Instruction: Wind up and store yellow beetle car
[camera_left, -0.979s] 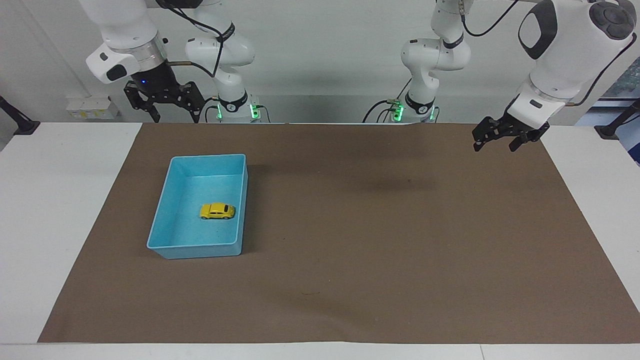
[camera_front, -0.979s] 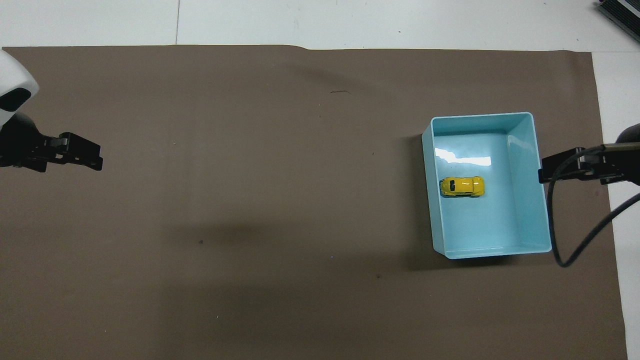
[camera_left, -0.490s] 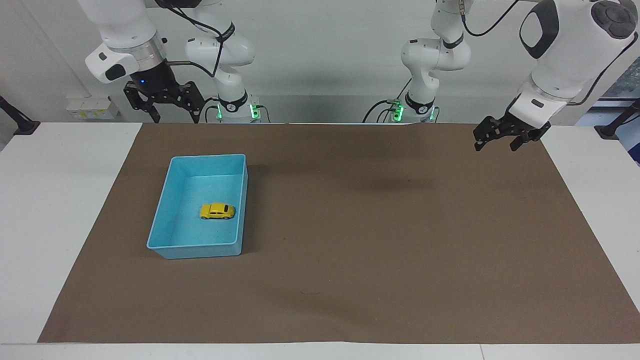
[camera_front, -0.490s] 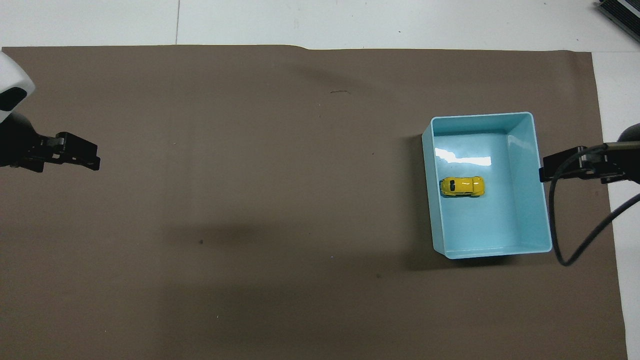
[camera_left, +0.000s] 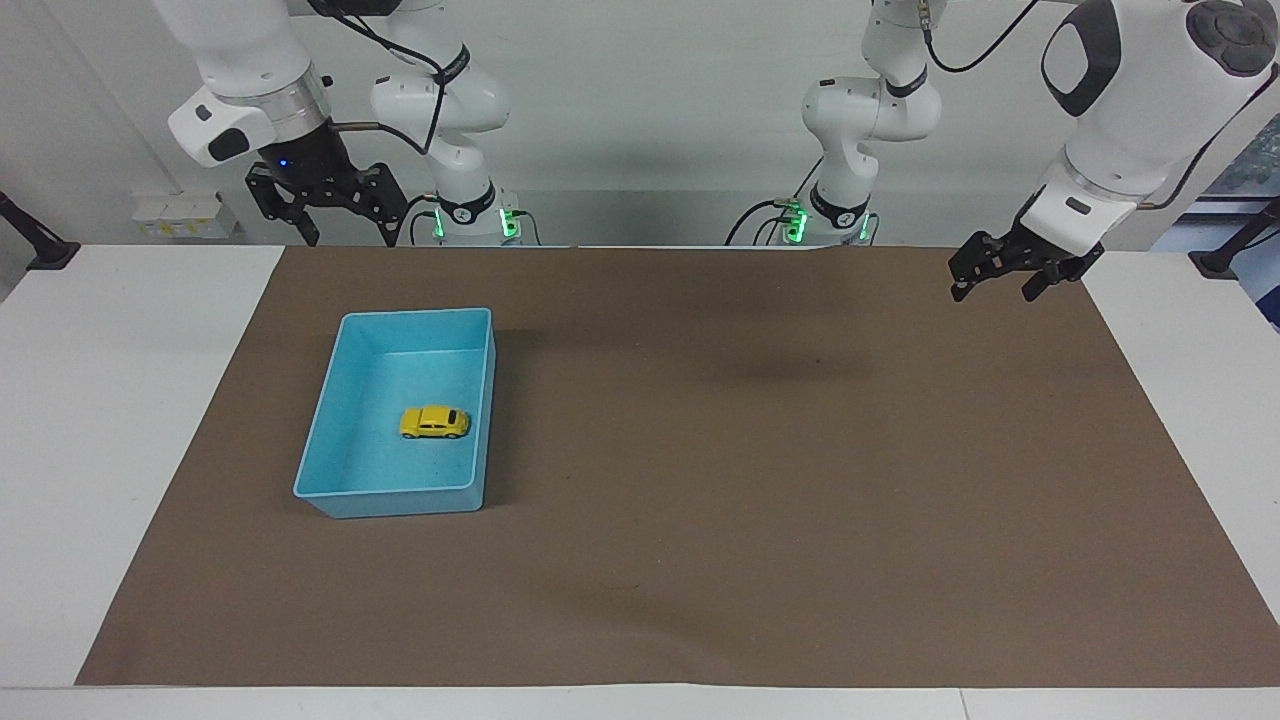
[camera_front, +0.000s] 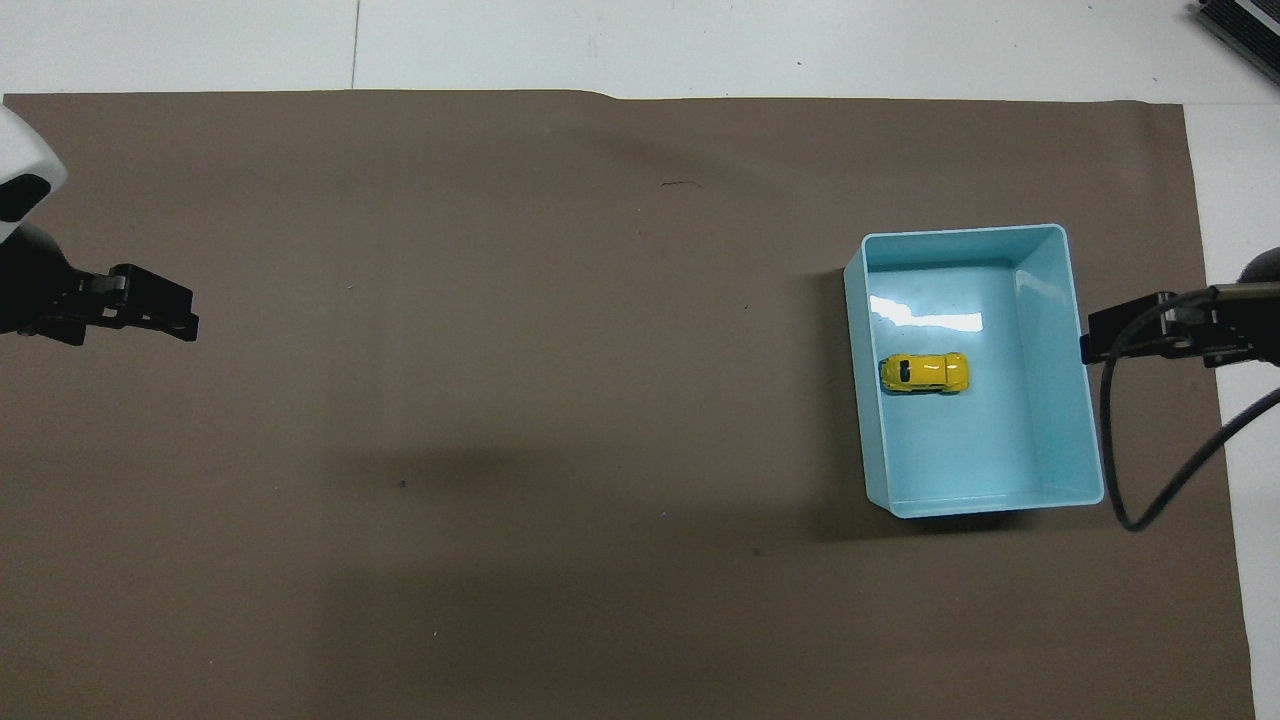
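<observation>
The yellow beetle car (camera_left: 434, 423) sits on its wheels on the floor of the light-blue bin (camera_left: 390, 499), toward the right arm's end of the brown mat. In the overhead view the car (camera_front: 925, 372) lies close to the bin's left wall. My right gripper (camera_left: 350, 238) is open and empty, raised over the mat's edge close to the robots, apart from the bin; in the overhead view it (camera_front: 1095, 345) shows beside the bin's wall. My left gripper (camera_left: 992, 294) is open and empty, raised over the mat's short edge at the left arm's end (camera_front: 185, 315).
A brown mat (camera_left: 760, 480) covers most of the white table (camera_left: 110, 400). Nothing else stands on the mat. A cable (camera_front: 1130, 470) hangs from the right arm beside the bin.
Both grippers have stayed practically still. The car and the bin have not moved.
</observation>
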